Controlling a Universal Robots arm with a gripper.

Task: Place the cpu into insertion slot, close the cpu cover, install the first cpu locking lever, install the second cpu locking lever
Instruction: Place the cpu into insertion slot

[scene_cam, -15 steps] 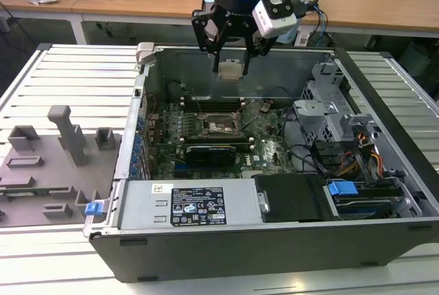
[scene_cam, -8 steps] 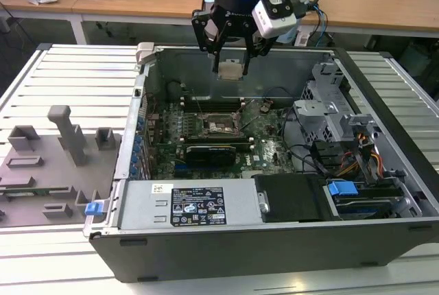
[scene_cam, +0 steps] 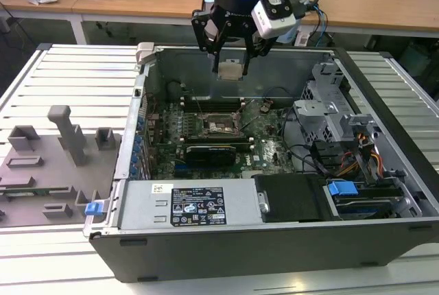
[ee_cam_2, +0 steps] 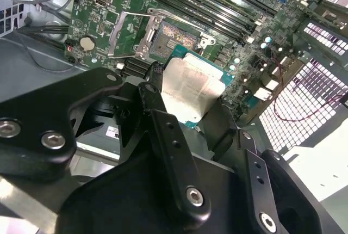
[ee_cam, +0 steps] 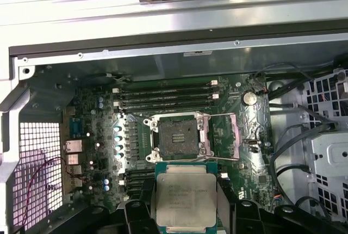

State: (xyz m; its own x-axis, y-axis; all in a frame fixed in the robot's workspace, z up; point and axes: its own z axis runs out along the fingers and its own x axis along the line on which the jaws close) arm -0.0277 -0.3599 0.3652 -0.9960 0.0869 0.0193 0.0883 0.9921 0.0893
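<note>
1. Jaws: closed on the flat square silver-grey metal-topped cpu point(scene_cam: 229, 71) point(ee_cam_2: 190, 90) point(ee_cam: 186, 198), gripping it by two opposite edges with the metal top facing the wrist cameras.
2. The cpu hangs in the air over the open case, well above the board and not seated.
3. Square black insertion slot with metal rim point(scene_cam: 219, 125) point(ee_cam_2: 175, 37) point(ee_cam: 178, 135): below the cpu and offset to one side of it in both wrist views. Dark pin field exposed, nothing in it.
4. Thin silver-grey metal frame cpu cover point(ee_cam_2: 116, 37): swung open, standing off one side of the slot in the second wrist view.
5. Long narrow black memory slots point(ee_cam: 163, 95): row beside the slot, on the far side from the cpu.
6. Green motherboard point(scene_cam: 267, 151) point(ee_cam: 92, 136) carries the slot. A long black expansion card point(scene_cam: 212, 151) lies across it on the near side in the exterior view.
7. Black and grey open computer case point(scene_cam: 274, 247) lies on its side on a white slatted metal surface point(scene_cam: 75, 75).
8. Grey moulded fixture plate point(scene_cam: 41, 171): on the surface at the exterior view's left, just beside the case.
</note>
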